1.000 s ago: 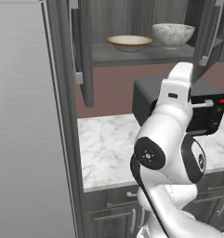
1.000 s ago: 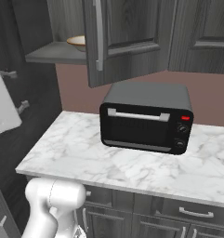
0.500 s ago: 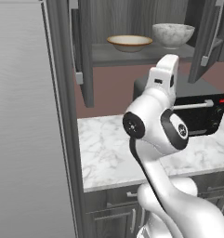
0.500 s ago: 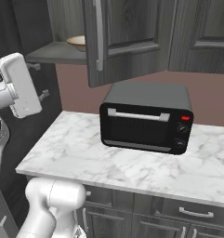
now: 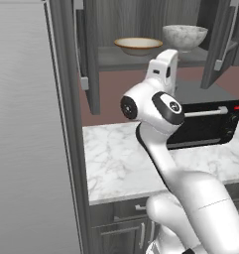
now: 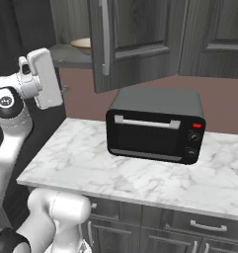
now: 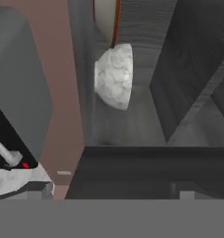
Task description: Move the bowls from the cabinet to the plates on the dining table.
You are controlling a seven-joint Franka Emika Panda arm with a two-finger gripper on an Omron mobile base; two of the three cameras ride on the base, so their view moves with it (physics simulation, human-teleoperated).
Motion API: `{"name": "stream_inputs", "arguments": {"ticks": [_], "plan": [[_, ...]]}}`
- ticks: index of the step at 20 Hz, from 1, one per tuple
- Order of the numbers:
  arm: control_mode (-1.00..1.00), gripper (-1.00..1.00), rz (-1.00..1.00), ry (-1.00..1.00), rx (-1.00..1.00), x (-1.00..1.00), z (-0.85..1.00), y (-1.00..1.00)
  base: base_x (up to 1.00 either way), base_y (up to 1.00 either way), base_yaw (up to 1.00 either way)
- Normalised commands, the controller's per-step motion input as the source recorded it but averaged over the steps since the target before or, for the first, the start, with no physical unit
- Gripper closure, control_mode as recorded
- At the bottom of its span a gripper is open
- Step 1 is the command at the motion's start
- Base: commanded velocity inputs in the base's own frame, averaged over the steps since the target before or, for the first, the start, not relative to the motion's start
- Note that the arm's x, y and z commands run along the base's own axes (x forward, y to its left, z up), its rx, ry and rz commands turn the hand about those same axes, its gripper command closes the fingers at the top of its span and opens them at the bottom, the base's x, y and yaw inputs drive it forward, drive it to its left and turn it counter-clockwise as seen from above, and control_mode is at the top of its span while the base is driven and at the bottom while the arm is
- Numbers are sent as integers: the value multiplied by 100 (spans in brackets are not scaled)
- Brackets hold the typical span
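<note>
On cabinet (image 5: 141,57) shelf: cream bowl (image 5: 138,45), marbled bowl (image 5: 185,36) both unmoved. Your gripper (image 6: 66,89) wide open, empty. Nothing delivered yet.

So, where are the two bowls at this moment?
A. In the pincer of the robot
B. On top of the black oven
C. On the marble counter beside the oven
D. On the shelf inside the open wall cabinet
D: the cream bowl and the marbled bowl both sit on the shelf of the open cabinet, above the oven.
</note>
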Motion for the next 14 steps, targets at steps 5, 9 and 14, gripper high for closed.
{"name": "stream_inputs", "arguments": {"ticks": [5, 9, 14], "plan": [[-100, -100, -15, 0, 9, 90, 0, -16, 0, 0, 0], [-100, -100, -17, 0, 5, 90, 0, -9, 0, 0, 0], [-100, -100, -20, 0, 0, 81, 0, -21, 0, 0, 0]]}}
